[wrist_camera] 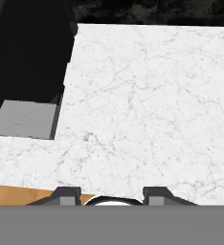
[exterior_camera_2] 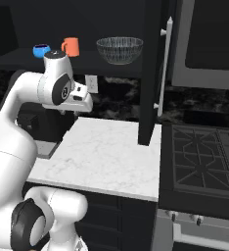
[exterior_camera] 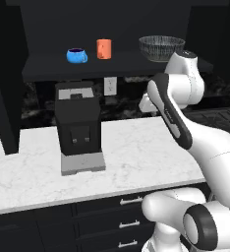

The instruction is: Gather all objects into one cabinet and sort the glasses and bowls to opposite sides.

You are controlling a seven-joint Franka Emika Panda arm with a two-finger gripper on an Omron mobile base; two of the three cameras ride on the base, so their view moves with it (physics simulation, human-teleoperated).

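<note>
On the dark shelf (exterior_camera: 48, 66) of the open black cabinet stand a bright blue mug (exterior_camera: 76, 55), an orange cup (exterior_camera: 103, 48) and a wide clear ribbed bowl (exterior_camera: 161, 47), left to right. They are the blue mug (exterior_camera_2: 41, 50), orange cup (exterior_camera_2: 71, 46) and bowl (exterior_camera_2: 119, 49) in the right base view. The cabinet's tall door (exterior_camera_2: 151, 73) with its silver bar handle (exterior_camera_2: 166, 63) stands open at the right. My gripper (wrist_camera: 111, 194) hangs below the shelf, pointing down at the white marble counter (wrist_camera: 147, 105). Its fingertips (wrist_camera: 66, 194) stand apart with nothing between them.
A black coffee machine (exterior_camera: 78, 125) on a grey base stands on the counter at the left; its base (wrist_camera: 23, 119) lies beside my hand. A stove (exterior_camera_2: 199, 157) adjoins the counter on the right. Drawers (exterior_camera: 129, 224) run under the counter edge. Another open door panel (exterior_camera: 4, 98) hangs at the far left.
</note>
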